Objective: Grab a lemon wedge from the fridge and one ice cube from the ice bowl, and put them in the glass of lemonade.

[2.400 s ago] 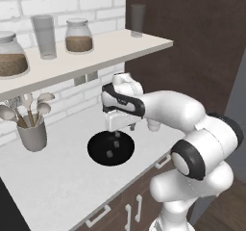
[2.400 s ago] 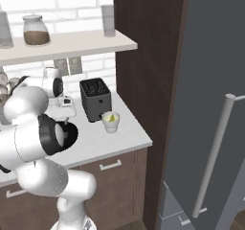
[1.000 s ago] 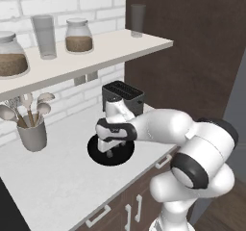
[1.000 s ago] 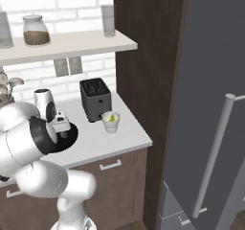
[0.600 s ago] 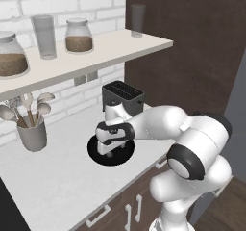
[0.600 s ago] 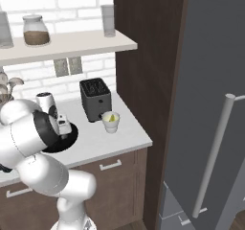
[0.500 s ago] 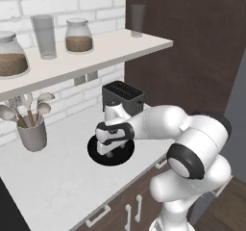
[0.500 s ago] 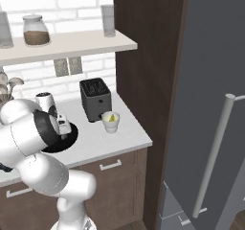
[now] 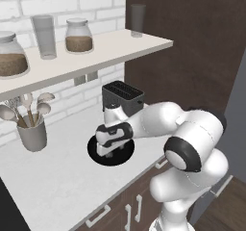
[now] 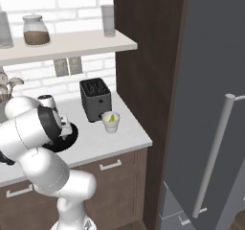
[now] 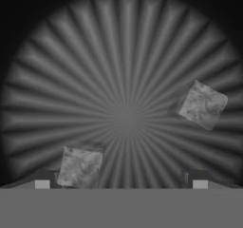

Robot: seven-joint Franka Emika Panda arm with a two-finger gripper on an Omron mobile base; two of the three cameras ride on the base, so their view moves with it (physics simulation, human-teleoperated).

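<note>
The ice bowl (image 9: 96, 154), wide, shallow and black, sits on the counter in front of the toaster. My gripper (image 9: 109, 150) reaches straight down into it. In the hand view my gripper (image 11: 121, 180) is open, fingertips (image 11: 42, 182) wide apart just above the ribbed bowl floor. One ice cube (image 11: 79, 166) lies just inside the left fingertip; another ice cube (image 11: 203, 105) lies farther off to the right. The glass of lemonade (image 10: 111, 122) stands right of the toaster, with a yellow spot on top. The lemon wedge is that yellow spot. The fridge (image 10: 210, 80) is open.
A black toaster (image 9: 122, 94) stands right behind the bowl. A grey utensil pot (image 9: 32, 134) is at the counter's left. The shelf (image 9: 91, 52) overhead carries jars and tall tumblers. A dark wood panel (image 10: 143, 56) separates the counter from the fridge.
The hand has come down from above the bowl into it and sunk slightly lower over the last second. The jaws have stayed wide apart.
</note>
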